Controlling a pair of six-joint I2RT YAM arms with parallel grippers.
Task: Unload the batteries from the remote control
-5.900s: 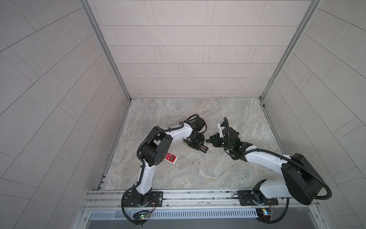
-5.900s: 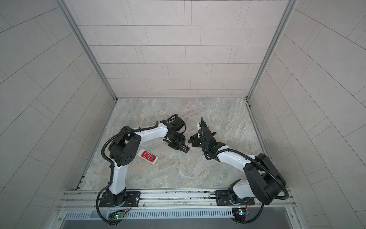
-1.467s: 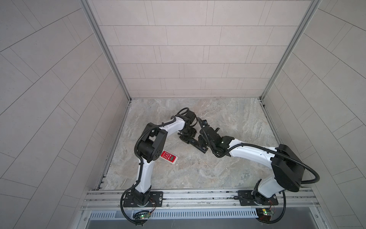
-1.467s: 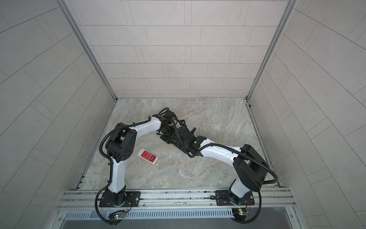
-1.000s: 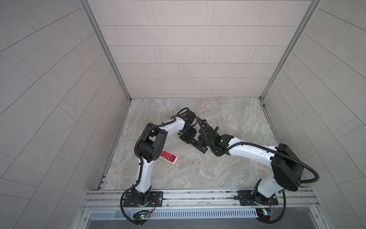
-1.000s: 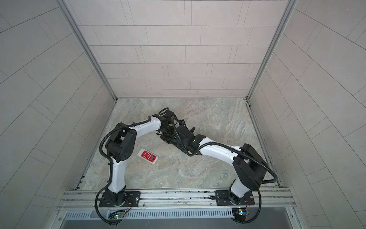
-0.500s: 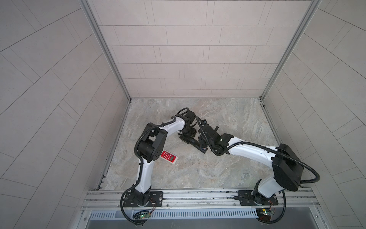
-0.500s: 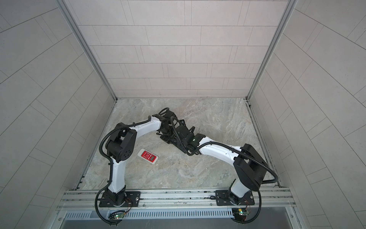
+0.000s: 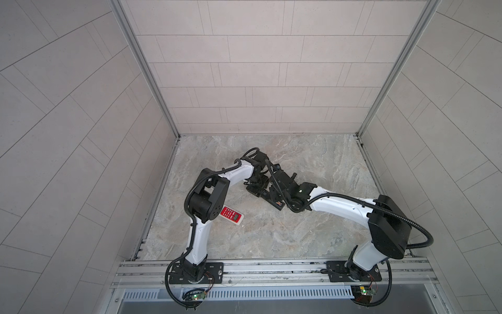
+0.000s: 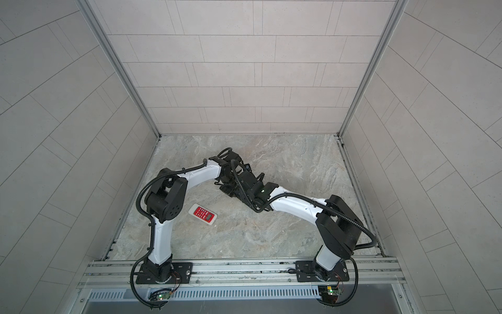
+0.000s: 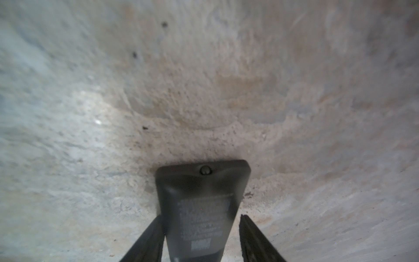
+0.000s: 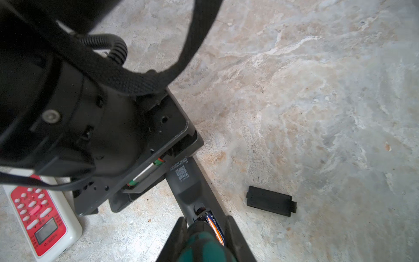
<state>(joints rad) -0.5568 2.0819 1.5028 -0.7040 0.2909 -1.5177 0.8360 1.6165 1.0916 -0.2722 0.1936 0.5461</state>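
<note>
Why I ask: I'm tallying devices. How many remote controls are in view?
2. The black remote lies mid-table, straddled by the left gripper; the red-and-white remote lies beside the left arm's elbow. The arms might hide others.

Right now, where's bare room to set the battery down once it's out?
Bare marble lies between the red remote and the front rail, and along the back wall. Crowded mid-table: left tool and right tool with screwdriver at the black remote, cover plate beside it.
</note>
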